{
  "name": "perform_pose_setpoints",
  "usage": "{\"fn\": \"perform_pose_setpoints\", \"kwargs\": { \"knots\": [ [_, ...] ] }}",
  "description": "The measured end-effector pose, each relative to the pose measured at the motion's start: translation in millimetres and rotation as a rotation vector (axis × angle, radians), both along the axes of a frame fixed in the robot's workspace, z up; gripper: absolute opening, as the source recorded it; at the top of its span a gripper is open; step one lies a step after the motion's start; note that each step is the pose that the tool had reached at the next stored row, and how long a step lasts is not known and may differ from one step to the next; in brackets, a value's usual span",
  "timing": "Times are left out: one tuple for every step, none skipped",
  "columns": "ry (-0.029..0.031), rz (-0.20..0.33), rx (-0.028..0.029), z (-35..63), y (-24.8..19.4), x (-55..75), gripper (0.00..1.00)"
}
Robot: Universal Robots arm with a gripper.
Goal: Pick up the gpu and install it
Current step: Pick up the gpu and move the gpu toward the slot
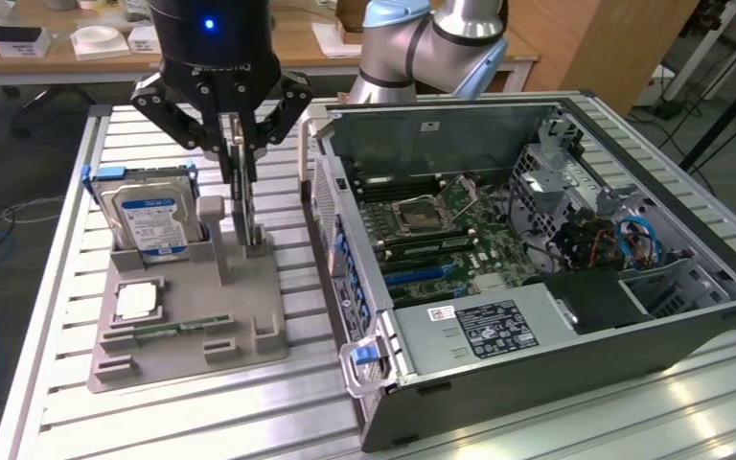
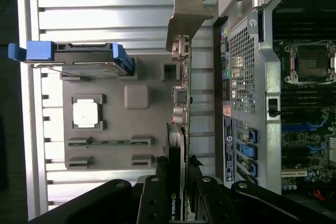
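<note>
Black thin flat gpu (image 2: 181,100) card w/ silver bracket is held upright above grey plastic holder (image 2: 105,145). Gripper (image 2: 176,174) fingers are closed, pinching its top edge. Already lifted; nothing installed in open black PC case (image 1: 573,369).

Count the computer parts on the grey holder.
3. In the exterior view: hard drive upright at the far end of the holder, CPU flat in front of it, RAM stick lying nearest the camera. Not counted: gpu, upright on the view's right, between the fingers.
</note>
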State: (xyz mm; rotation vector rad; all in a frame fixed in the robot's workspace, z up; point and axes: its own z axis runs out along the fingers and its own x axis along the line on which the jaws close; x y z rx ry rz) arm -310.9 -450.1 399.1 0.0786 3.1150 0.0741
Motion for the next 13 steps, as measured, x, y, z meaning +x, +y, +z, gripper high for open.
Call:
{"fn": "perform_pose_setpoints", "kwargs": {
  "knots": [
    [-0.0001,0.000,0.0002,0.0,0.0,0.0,0.26],
    [-0.0001,0.000,0.0002,0.0,0.0,0.0,0.26],
    [-0.0002,0.000,0.0002,0.0,0.0,0.0,0.26],
    [-0.0001,0.000,0.0000,0.0,0.0,0.0,0.26],
    [-0.0002,0.000,0.0001,0.0,0.0,0.0,0.26],
    [0.0000,0.000,0.0000,0.1,0.0,0.0,0.26],
    [0.0000,0.000,0.0000,0.1,0.1,0.3,0.26],
    [0.0000,0.000,-0.0001,0.1,0.1,0.9,0.26],
    [0.0000,0.000,0.0000,0.1,0.1,1.7,0.26],
    [-0.0001,0.000,0.0001,0.0,0.0,2.6,0.26],
    [0.0000,0.000,0.0000,0.1,0.0,3.5,0.26],
    [0.0000,0.000,-0.0001,0.1,0.0,4.4,0.26],
    [0.0000,0.000,0.0000,0.1,0.0,5.2,0.26]
  ]
}}
